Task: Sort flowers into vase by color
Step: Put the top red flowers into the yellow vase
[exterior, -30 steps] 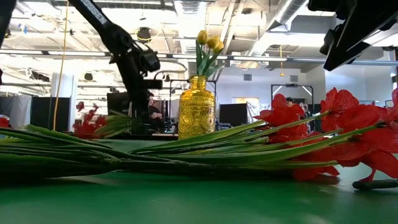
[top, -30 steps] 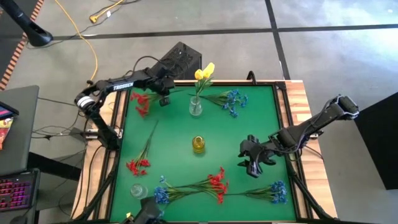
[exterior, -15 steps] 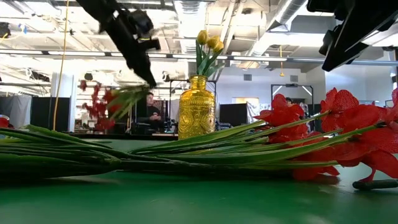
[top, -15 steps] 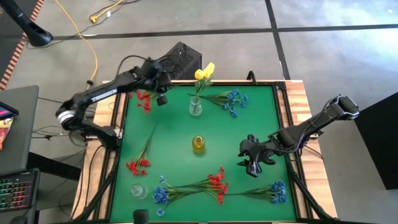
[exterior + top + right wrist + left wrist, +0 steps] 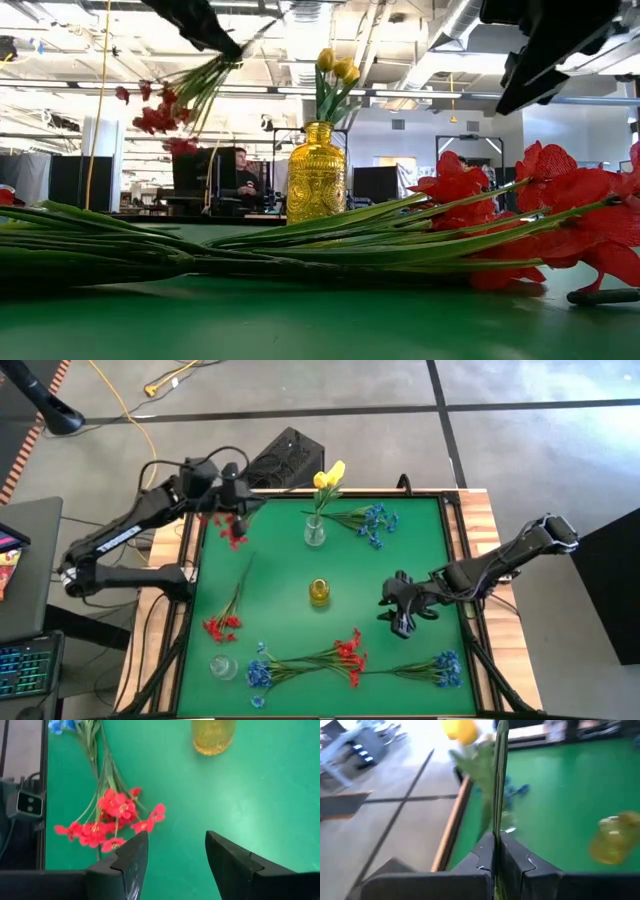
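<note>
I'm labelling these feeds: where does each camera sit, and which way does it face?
High: overhead, straight down on the table; both arms.
Low: tabletop height, across lying stems toward the room; arms overhead.
Left wrist: on the left gripper, shut on a red flower's stem.
Right wrist: on the open right gripper, facing the mat.
Shared: the yellow vase appears in all four.

Left wrist view blurred: amber glass vase (image 5: 615,840) and yellow bloom (image 5: 460,730) smeared. Low view: top edge crops the dark right gripper (image 5: 555,45).
</note>
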